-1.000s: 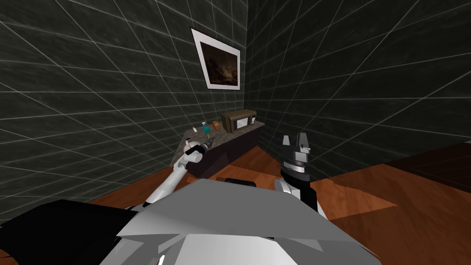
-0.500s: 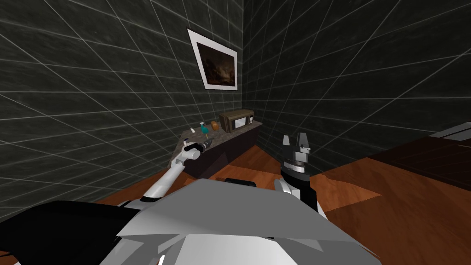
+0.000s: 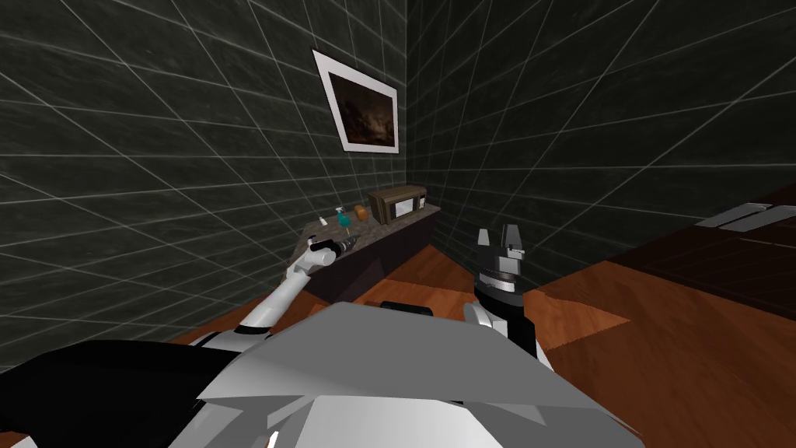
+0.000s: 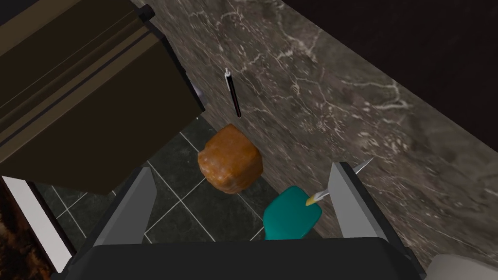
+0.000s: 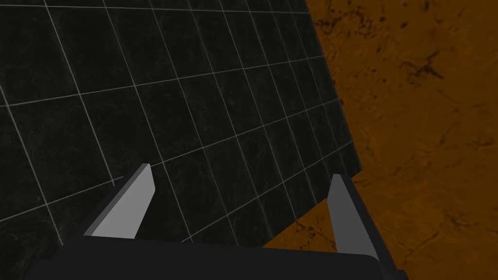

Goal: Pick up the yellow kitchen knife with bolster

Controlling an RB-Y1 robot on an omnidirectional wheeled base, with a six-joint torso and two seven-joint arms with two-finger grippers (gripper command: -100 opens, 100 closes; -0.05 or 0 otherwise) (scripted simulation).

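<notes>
The left arm reached out over a dark brown marbled stone countertop that stood against a dark tiled wall. The left gripper hung near the front edge of this counter. Its two light grey fingers were spread wide and held nothing.

The kitchen knife, with a yellowish handle end and a thin grey blade, lay flat on the counter, close under the gripper. Its yellow end sat just inside the gap between the fingers. Its blade passed behind one finger, and its point showed on the far side of that finger. The yellow end met the edge of a teal, rounded object; whether the two touched could not be told.

Beyond the fingertips sat an orange-brown, loaf-shaped block. Beside it stood a large brown box-shaped appliance. A slim black stick with a white tip lay on the stone near the appliance's corner.

From the head camera, the right gripper stood raised in front of the robot, well apart from the counter. Its fingers were also spread and empty.
</notes>
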